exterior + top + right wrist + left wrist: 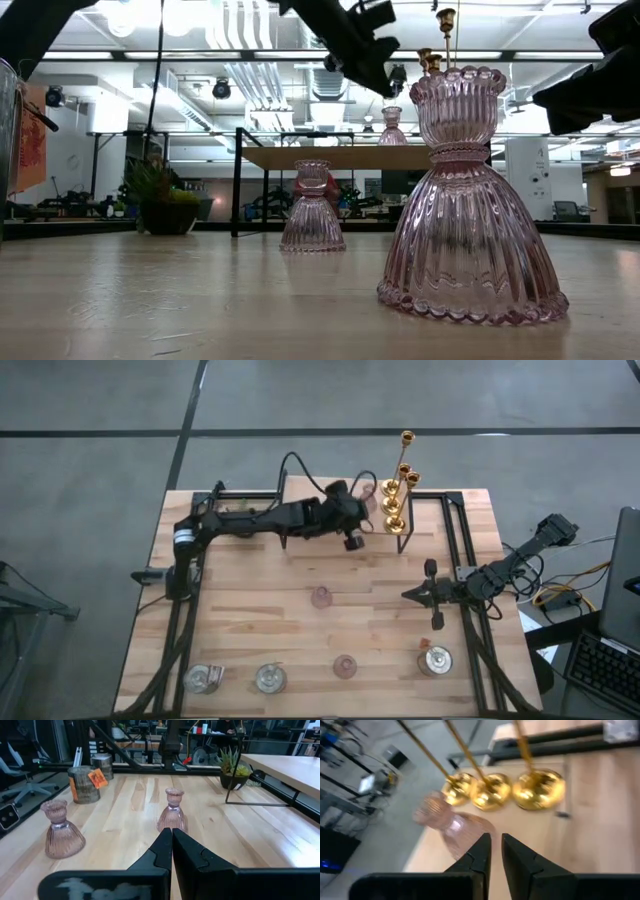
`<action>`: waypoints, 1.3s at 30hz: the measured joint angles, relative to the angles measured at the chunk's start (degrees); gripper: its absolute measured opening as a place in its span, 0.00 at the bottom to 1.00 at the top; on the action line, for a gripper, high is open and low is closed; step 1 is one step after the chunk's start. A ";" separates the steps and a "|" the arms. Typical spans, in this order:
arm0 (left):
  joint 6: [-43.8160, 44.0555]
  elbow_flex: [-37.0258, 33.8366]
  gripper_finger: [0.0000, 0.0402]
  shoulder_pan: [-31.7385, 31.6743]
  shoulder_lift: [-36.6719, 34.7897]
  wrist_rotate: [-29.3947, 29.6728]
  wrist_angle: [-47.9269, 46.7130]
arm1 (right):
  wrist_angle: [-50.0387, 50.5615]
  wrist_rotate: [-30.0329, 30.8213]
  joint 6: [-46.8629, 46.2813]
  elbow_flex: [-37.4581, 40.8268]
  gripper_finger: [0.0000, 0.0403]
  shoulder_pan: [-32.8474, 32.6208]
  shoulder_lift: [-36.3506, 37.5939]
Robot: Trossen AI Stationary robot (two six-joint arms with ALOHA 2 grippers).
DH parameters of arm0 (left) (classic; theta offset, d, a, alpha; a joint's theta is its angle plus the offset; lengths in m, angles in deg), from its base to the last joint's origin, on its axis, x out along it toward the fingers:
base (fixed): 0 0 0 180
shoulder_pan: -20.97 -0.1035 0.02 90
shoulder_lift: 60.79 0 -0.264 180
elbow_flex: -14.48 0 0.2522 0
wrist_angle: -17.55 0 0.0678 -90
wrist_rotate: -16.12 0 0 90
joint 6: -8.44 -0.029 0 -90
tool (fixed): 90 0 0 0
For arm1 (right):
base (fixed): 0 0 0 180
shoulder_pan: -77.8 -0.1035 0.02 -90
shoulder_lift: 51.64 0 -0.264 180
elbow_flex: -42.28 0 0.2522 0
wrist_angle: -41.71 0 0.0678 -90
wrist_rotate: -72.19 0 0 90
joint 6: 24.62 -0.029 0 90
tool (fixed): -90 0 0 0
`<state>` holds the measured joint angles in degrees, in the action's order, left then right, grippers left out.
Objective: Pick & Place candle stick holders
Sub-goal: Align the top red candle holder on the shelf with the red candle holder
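Left pincer (495, 851) sits narrowly parted, gripping nothing, just beside a pink holder (451, 824) that stands against the three gold holders (492, 791) at the bench's far edge. Back away straight; avoid nudging the stems. Right pincer (171, 846) waits clenched, empty.

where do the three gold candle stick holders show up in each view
high view: gold holders stand in a tight cluster at the table's far edge, right of centre.
low view: only their tops show, upper right, above the nearest pink glass one.
left wrist view: their three round bases sit mid-picture, just beyond the fingers.
right wrist view: not in it.
shared landmark: the pink holder right beside them, also in the low and left wrist views.
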<state>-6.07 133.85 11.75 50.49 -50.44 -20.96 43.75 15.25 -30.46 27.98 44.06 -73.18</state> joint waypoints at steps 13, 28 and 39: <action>13.37 -0.07 0.55 12.74 -1.07 9.12 -20.06 | 1.25 0.03 -0.78 0.00 0.02 0.00 0.04; 30.78 -17.52 0.63 24.63 -10.45 11.60 -20.53 | 1.25 0.02 -3.20 0.00 0.02 0.00 0.02; 40.22 -50.89 0.63 29.28 -24.53 10.36 14.16 | 1.02 0.05 -3.18 0.00 0.02 0.02 0.04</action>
<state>34.15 82.95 41.03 25.96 -40.09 -6.80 44.77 15.30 -33.64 27.98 44.09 -73.13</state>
